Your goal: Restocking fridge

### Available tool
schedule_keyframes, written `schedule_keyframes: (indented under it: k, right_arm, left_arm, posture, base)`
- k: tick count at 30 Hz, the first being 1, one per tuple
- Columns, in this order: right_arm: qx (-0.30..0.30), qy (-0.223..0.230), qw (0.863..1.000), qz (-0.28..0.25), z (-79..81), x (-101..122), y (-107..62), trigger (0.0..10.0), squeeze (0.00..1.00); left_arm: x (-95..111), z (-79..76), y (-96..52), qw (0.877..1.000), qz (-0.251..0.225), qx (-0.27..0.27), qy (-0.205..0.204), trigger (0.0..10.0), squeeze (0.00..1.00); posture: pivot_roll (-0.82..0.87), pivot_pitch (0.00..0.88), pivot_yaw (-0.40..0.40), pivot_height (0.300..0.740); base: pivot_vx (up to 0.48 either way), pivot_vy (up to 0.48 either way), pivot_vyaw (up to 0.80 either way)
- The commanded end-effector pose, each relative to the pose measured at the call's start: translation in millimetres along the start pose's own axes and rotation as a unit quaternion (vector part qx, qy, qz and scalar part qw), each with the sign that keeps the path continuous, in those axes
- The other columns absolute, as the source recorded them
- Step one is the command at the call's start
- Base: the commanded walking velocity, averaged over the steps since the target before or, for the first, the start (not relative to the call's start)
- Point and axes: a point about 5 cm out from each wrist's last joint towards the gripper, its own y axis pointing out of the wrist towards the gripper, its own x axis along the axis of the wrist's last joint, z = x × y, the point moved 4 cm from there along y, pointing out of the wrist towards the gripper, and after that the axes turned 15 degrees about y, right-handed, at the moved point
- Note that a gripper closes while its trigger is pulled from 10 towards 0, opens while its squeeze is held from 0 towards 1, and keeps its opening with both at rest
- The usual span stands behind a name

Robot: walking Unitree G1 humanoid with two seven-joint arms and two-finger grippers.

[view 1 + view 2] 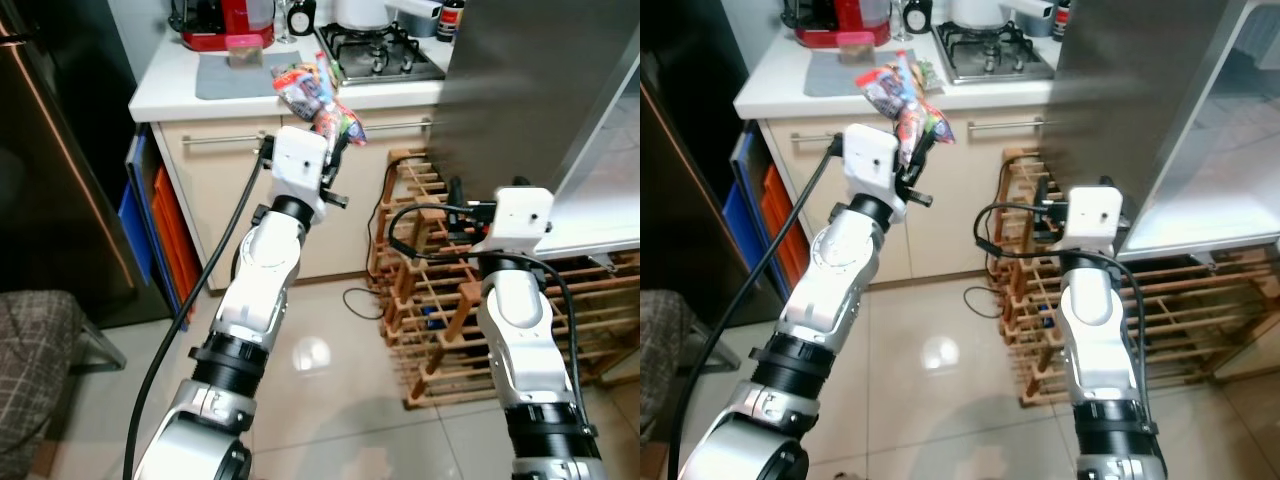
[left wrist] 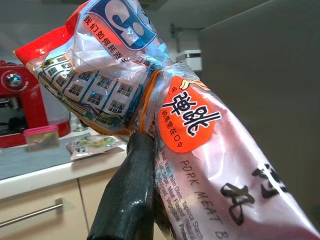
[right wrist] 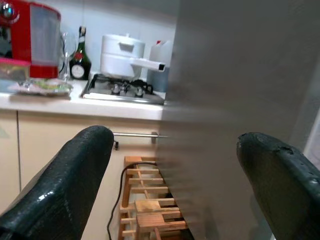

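My left gripper (image 1: 334,138) is raised in front of the kitchen counter and is shut on a bundle of food packets (image 1: 318,100). In the left wrist view the bundle is a pink pork meat packet (image 2: 215,170) banded to a colourful bag, with one black finger (image 2: 129,200) pressed against it. Further right and lower, my right gripper (image 1: 456,200) stands open at the edge of the grey fridge door (image 1: 520,90). In the right wrist view its fingers (image 3: 65,185) are spread wide, with the door (image 3: 230,90) straight ahead and nothing between them. A white fridge shelf (image 1: 600,230) shows past the door.
A wooden wine rack (image 1: 450,320) stands on the floor under the right arm, with a black cable beside it. On the counter (image 1: 170,85) are a red coffee machine (image 1: 225,20) and a gas hob (image 1: 380,50). Blue and orange trays (image 1: 150,230) lean at the left.
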Motion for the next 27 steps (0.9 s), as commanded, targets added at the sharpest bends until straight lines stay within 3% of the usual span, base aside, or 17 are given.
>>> schedule_keyframes:
  k: [1,7,11,20,27]
  right_arm:
    - [0.009,0.007,1.000,0.003,6.3,-1.7,-0.5,10.0,0.00]
    - [0.010,0.006,1.000,0.008,5.4,-4.6,-2.4,10.0,0.00]
    - [0.002,0.028,0.999,0.021,4.2,-8.4,-2.5,10.0,0.00]
    - [0.009,0.019,0.999,0.028,3.1,-10.2,-4.0,10.0,0.00]
    - [0.013,0.010,1.000,0.024,3.1,-8.4,-6.1,10.0,0.00]
  left_arm:
    - [-2.1,11.9,1.5,1.000,0.006,0.018,0.008,10.0,0.00]
    - [-1.2,9.2,0.5,1.000,0.005,0.016,0.005,10.0,0.00]
    - [4.2,9.0,0.9,1.000,-0.009,0.015,-0.003,10.0,0.00]
    - [9.9,9.5,-0.9,0.999,-0.028,0.017,-0.014,10.0,0.00]
    - [2.4,9.3,-2.6,0.999,-0.012,0.026,-0.019,10.0,0.00]
  posture:
    - [-0.13,0.000,0.008,0.740]
    - [-0.13,0.000,0.010,0.740]
    - [-0.13,0.000,0.010,0.740]
    - [-0.14,0.000,0.009,0.740]
    - [-0.15,0.000,0.007,0.740]
  base:
    - [0.244,-0.409,0.00]
    - [0.252,-0.406,0.00]
    - [0.253,-0.403,0.00]
    - [0.279,-0.386,0.00]
    - [0.053,0.000,0.00]
